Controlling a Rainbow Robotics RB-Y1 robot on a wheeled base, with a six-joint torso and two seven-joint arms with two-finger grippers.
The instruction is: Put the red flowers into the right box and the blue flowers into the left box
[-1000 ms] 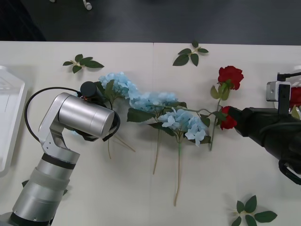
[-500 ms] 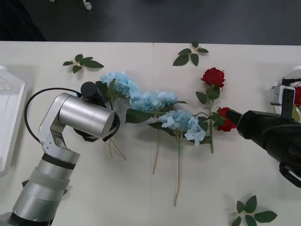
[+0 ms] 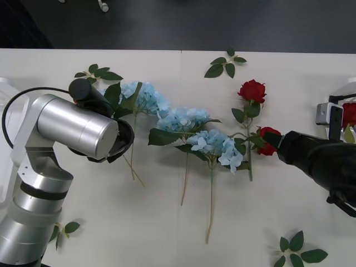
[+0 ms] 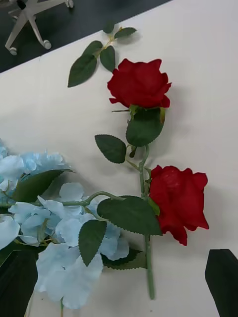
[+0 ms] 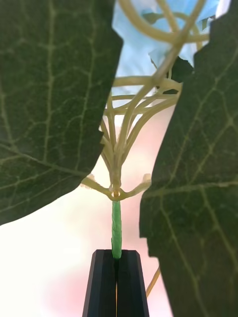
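My left gripper [image 3: 92,95] is shut on the green stem [image 5: 116,229] of a blue flower [image 3: 140,98], held up just under its branching head; big leaves crowd the left wrist view around the black fingers [image 5: 104,285]. Three more blue flowers [image 3: 182,119] [image 3: 218,146] lie mid-table. Two red flowers [image 3: 253,90] [image 3: 268,140] lie right of them. My right gripper [image 4: 119,292] is open, its tips just short of the nearer rose [image 4: 177,202]. The right box [image 3: 347,84] holds a red bloom [image 3: 350,113]. My left arm hides most of the left box [image 3: 3,89].
Loose green leaf sprigs lie at the back left [image 3: 99,74], back centre [image 3: 225,64], front right [image 3: 297,250] and front left [image 3: 67,228]. Long bare stems [image 3: 210,206] trail toward the front of the white table. A dark floor lies beyond the far edge.
My left arm has swung left and back, carrying the blue flower with it. The far rose slid left a second ago and now rests still. The right arm has barely moved.
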